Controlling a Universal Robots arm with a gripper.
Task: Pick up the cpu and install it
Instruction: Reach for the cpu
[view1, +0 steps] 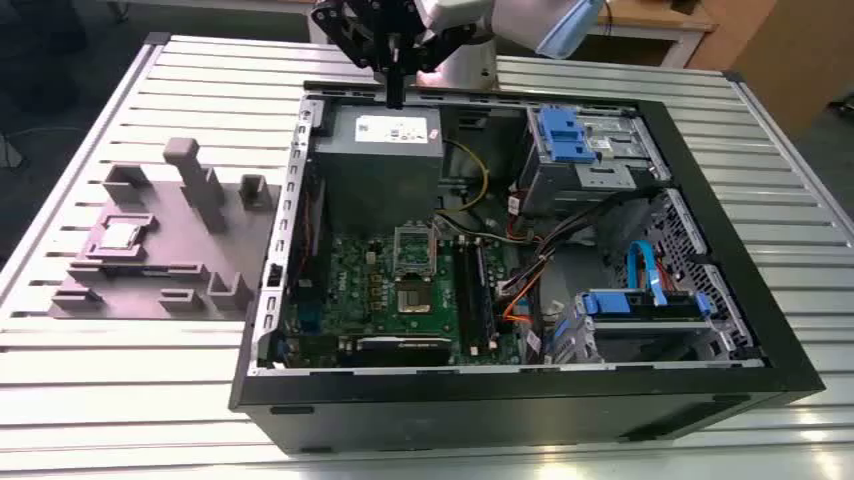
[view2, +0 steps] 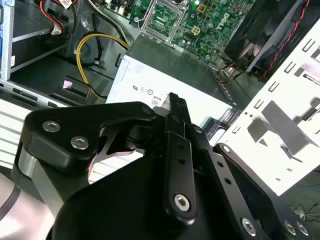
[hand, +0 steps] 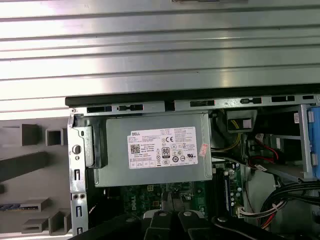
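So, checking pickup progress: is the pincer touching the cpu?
Apart. The exterior view shows the pincer over the power supply inside the case, the cpu lying in the grey holder outside it.

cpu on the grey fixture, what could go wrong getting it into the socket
The hand hangs over the power supply, away from the cpu; moving across could clip the case wall. The cpu sits low in a fixture recess, so a grasp might slip. Cables near the socket could snag.
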